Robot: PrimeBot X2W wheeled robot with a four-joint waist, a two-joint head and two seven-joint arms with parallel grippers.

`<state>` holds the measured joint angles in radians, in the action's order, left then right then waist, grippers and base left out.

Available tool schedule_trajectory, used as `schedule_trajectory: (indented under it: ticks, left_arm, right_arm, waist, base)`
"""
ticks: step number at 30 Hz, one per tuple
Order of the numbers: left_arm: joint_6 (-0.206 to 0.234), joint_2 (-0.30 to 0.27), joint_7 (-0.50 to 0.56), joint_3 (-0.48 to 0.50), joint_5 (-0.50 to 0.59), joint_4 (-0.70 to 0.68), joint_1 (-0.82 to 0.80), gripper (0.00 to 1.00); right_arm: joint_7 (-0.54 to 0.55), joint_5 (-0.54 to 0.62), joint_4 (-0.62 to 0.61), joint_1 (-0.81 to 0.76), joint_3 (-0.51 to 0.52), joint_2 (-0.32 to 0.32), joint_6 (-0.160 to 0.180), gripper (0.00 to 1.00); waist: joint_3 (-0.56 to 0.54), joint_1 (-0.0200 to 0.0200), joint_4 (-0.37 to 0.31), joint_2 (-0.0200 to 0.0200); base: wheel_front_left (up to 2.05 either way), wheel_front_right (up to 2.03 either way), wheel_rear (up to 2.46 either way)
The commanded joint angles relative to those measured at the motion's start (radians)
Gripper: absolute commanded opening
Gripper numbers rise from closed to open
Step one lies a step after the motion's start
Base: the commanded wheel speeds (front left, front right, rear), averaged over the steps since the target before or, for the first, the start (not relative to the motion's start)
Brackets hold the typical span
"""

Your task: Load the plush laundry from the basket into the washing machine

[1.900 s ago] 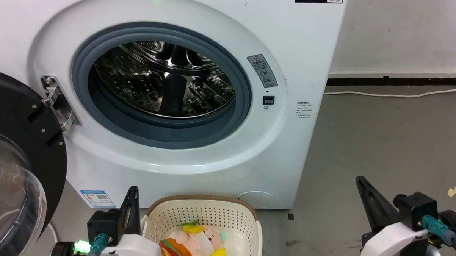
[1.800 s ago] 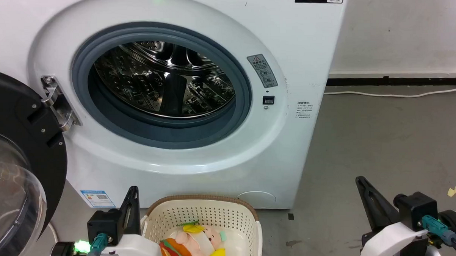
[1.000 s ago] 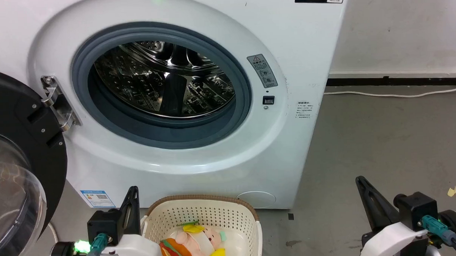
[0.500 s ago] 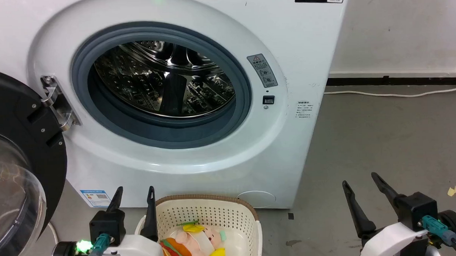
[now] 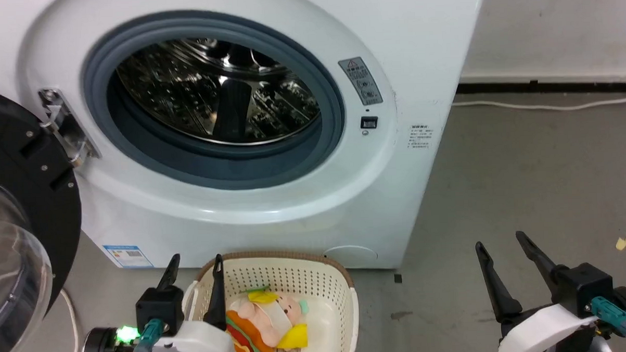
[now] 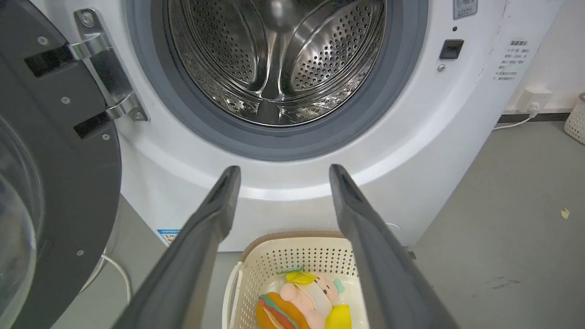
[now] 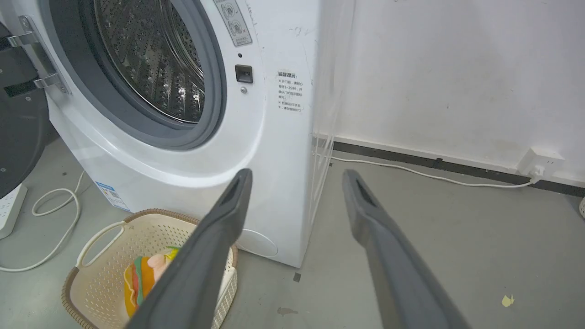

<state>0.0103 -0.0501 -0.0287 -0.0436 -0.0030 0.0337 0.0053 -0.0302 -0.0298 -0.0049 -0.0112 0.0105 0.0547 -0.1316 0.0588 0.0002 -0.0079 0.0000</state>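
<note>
The plush laundry (image 5: 266, 326) lies in the basket (image 5: 296, 281), toward its near left side; the hamburger plush (image 5: 246, 342) is nearest me, and the pink-faced doll (image 5: 284, 311) rests against it on its far right side. The basket stands on the grey floor (image 5: 527, 189) just in front of the washing machine (image 5: 314, 212), below its opening; the round door (image 5: 26, 170) is swung wide to the left, and the shiny perforated drum (image 5: 211, 96) is open to view. My left gripper (image 5: 197, 258) is at the basket's left edge, fingers apart and holding nothing; one finger crosses the rim in the head view. My right gripper (image 5: 498, 240) is well off to the right over the floor, fingers likewise spread with nothing between them; a white cable (image 5: 539, 105) runs along the foot of the far wall.
</note>
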Motion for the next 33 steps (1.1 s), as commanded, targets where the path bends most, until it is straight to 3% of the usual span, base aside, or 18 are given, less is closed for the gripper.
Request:
schedule_trajectory:
  ticks: [1,23,33]
  left_arm:
    - [0.003,0.000,-0.013,-0.008,-0.006,0.017,-0.030,1.00]
    - [-0.013,-0.025,-0.027,-0.040,-0.036,0.292,-0.201,1.00]
    - [-0.016,-0.067,0.007,-0.055,-0.051,0.439,-0.298,1.00]
  right_arm:
    - [-0.012,-0.012,-0.009,0.023,0.005,-0.001,0.000,1.00]
    - [-0.056,-0.068,-0.021,0.087,-0.011,-0.001,0.000,1.00]
    - [-0.077,-0.106,-0.034,0.129,-0.025,-0.002,0.000,1.00]
  waist:
    - [0.024,-0.0001,-0.006,0.0000]
    - [0.208,-0.0001,-0.065,0.0000]
    - [0.318,-0.0001,-0.099,0.0000]
  base:
    - [0.00,0.00,0.00]
    - [0.00,0.00,0.00]
    - [0.00,0.00,0.00]
